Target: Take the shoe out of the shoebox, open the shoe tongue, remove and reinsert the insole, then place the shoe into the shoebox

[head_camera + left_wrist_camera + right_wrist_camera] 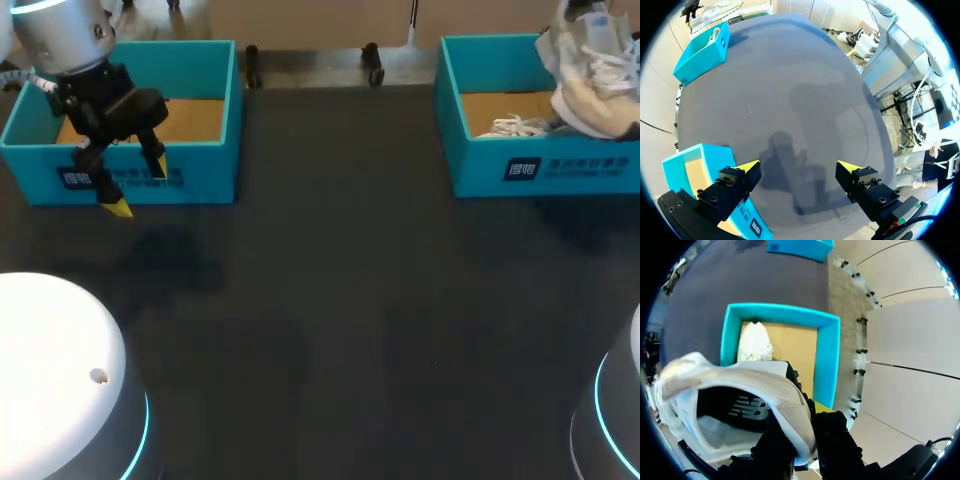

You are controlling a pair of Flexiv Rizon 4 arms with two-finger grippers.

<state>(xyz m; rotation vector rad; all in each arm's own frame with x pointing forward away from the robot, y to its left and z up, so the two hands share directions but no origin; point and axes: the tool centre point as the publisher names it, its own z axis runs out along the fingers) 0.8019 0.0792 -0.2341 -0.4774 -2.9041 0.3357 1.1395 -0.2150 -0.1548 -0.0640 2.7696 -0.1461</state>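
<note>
A white and beige shoe (592, 75) hangs above the right teal shoebox (540, 165) at the table's far right. In the right wrist view my right gripper (805, 432) is shut on the side wall of the shoe (735, 385) at its opening, and the dark inside with the insole shows. Below it lies the open shoebox (827, 355) with a second white shoe (755, 342) inside. In the head view the shoe hides the right gripper. My left gripper (138, 187) hangs open and holds nothing in front of the left teal box (190, 65); in its own view its gripper (799, 169) stands over bare table.
The left teal box (687, 162) is cardboard-floored and sits just beside my left finger. White laces of the second shoe (515, 127) show in the right box. The dark table (340, 300) stretches between the boxes. Both arm bases stand at the near corners.
</note>
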